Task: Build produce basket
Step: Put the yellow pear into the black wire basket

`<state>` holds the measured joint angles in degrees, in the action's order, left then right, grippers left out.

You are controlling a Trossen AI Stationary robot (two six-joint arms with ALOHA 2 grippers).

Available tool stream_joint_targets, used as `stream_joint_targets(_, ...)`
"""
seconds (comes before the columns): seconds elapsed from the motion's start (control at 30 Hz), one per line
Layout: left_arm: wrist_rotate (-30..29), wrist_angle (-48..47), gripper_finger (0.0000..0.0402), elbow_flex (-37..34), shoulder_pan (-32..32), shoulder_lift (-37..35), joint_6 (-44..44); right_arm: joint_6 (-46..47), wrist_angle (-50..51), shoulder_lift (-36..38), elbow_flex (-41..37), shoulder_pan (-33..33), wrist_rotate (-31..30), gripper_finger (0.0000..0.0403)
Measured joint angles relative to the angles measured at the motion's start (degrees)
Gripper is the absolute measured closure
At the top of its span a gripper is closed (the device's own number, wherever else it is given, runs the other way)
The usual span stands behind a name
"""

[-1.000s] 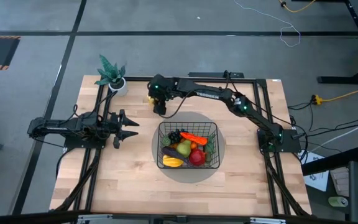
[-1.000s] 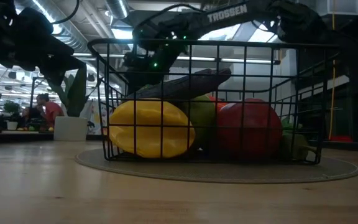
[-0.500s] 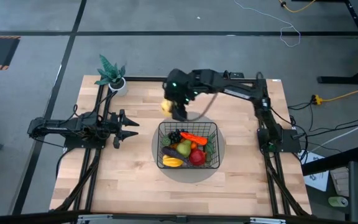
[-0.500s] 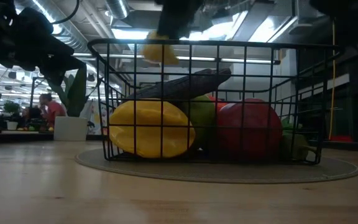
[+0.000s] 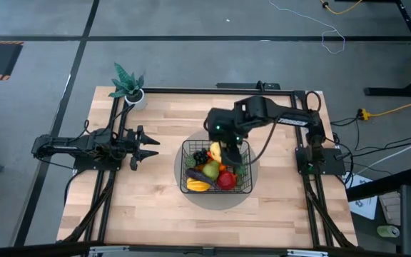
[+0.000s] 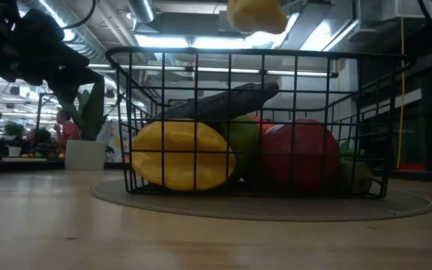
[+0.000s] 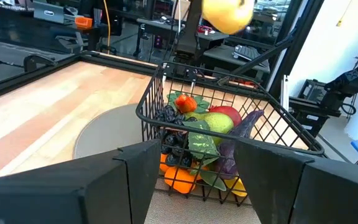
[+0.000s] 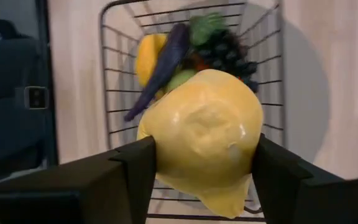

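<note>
The black wire basket (image 5: pixel 186 165) stands on a round mat at the table's middle and holds several toy fruits: a yellow mango (image 6: pixel 180 155), a red apple (image 6: pixel 300 152), a purple eggplant (image 8: pixel 164 60), dark grapes (image 8: pixel 232 51). My right gripper (image 5: pixel 218 148) is shut on a yellow pear (image 8: pixel 201 135) above the basket's far part. The pear also shows in the low view (image 6: pixel 256 13) and the left wrist view (image 7: pixel 227 14). My left gripper (image 5: pixel 148 145) is open and empty left of the basket. My right gripper pinches the yellow pear's wide body (image 8: pixel 166 140) between its two fingers, one on each side. The fingers point down from above. The pear is lifted clear, above the basket's rim.
A small green plant in a white pot (image 5: pixel 131 93) stands at the table's far left corner. Bare wood lies in front of and to both sides of the basket.
My right gripper has carried the yellow pear from the table's far side, near the left of middle, toward the near and right, up over the basket. It is now above the basket's far part. The pear stays lifted clear.
</note>
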<state>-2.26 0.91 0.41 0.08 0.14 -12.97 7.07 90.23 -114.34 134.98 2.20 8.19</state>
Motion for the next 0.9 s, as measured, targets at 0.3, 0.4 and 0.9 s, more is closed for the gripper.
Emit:
stream_joint_targets(0.3, 0.0, 0.0, 0.0207, 0.0, 0.0, 0.0, 0.0, 1.7, -0.2, 0.0, -1.1, 4.2, 2.8, 0.0182)
stream_joint_targets(0.4, 0.0, 0.0, 0.0207, 0.0, 0.0, 0.0, 0.0, 1.7, -0.2, 0.0, -1.1, 5.2, 3.0, 0.016)
stream_joint_targets(0.9, 0.0, 0.0, 0.0207, 0.0, 0.0, 0.0, 0.0, 3.2, -0.2, 0.0, -1.1, 5.5, 4.0, 0.0112)
